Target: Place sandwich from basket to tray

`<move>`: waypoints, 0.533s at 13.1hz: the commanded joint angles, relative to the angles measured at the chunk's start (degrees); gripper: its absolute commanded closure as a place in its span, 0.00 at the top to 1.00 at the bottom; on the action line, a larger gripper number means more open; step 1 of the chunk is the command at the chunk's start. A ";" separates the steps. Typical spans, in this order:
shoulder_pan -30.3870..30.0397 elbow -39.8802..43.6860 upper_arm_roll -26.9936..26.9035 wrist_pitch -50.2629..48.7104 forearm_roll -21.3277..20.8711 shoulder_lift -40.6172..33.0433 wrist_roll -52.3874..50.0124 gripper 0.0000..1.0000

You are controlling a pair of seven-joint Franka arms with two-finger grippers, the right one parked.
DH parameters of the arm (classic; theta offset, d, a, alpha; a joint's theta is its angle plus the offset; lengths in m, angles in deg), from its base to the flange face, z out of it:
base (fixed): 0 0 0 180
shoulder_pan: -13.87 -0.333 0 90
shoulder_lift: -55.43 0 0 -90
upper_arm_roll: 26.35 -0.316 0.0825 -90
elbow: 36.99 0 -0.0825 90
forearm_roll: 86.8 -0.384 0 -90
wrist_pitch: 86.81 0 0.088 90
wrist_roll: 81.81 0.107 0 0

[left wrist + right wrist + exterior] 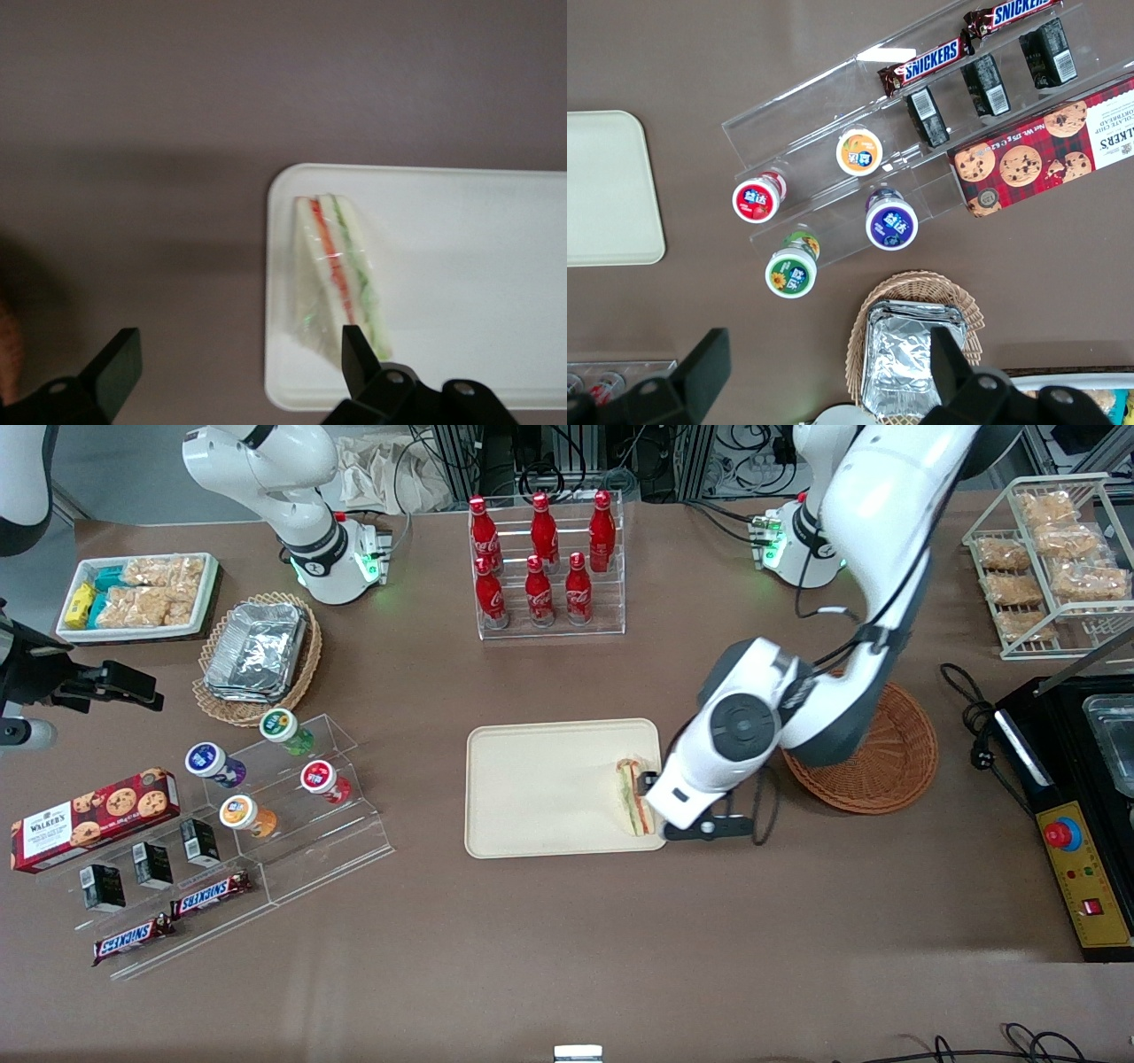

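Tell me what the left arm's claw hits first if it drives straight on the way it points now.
Probably the sandwich, or the tray rim beside it. The open claw points down with one finger over the sandwich's edge and the other over bare table; its height is hard to judge.

Sandwich (633, 797) on tray (540, 788) (gripper (239, 359) above)

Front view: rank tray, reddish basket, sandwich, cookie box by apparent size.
1. tray
2. basket, partly hidden by the arm
3. cookie box
4. sandwich, lying on the tray, the open tool over it
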 commanded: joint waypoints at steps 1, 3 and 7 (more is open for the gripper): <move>-2.88 -1.46 -0.25 -7.35 0.23 -7.64 -0.10 1.00; -4.83 -1.81 -2.09 -9.84 0.31 -12.29 0.08 1.00; -4.40 -4.09 -12.80 -13.27 4.26 -19.33 18.41 0.99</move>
